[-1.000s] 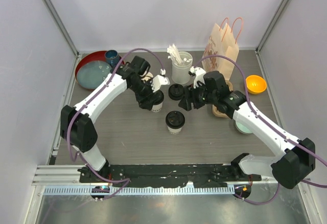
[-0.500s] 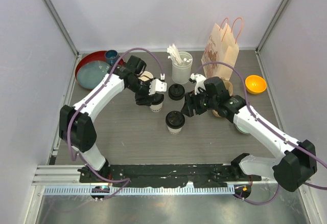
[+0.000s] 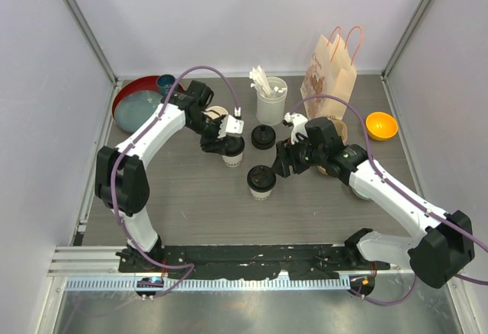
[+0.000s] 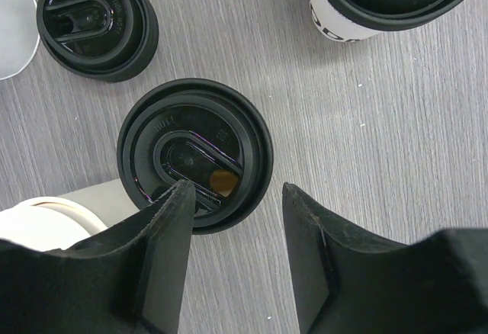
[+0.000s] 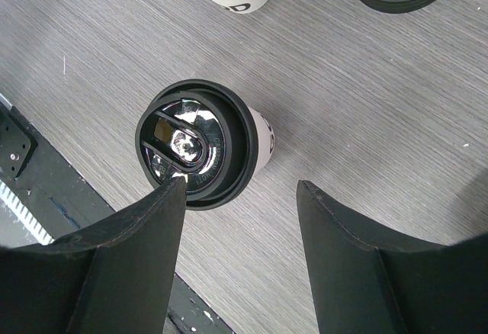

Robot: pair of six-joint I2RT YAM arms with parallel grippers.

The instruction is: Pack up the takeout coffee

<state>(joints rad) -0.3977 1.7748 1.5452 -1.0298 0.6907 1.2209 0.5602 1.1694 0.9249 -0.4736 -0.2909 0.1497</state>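
Two white takeout coffee cups with black lids stand mid-table. The rear cup [image 3: 233, 153] [image 4: 195, 153] lies under my left gripper [image 3: 222, 142] [image 4: 236, 187], which is open; one fingertip overlaps the lid's rim in the wrist view and part of the lid shows between the jaws. The front cup [image 3: 261, 181] [image 5: 198, 145] stands just left of my right gripper [image 3: 281, 162] [image 5: 241, 184], also open and holding nothing. A loose black lid [image 3: 263, 137] [image 4: 96, 21] lies behind the cups.
A white cylinder of sticks [image 3: 271, 102] and a paper bag [image 3: 329, 71] stand at the back. A tan pulp carrier [image 3: 333, 168] lies under my right arm. An orange bowl [image 3: 381, 126] sits far right, a red plate [image 3: 126, 97] far left. Another white cup [image 3: 216, 114] stands behind my left gripper.
My left wrist has turned above the rear cup and its jaws have narrowed a little. The right gripper has dropped closer to the front cup.
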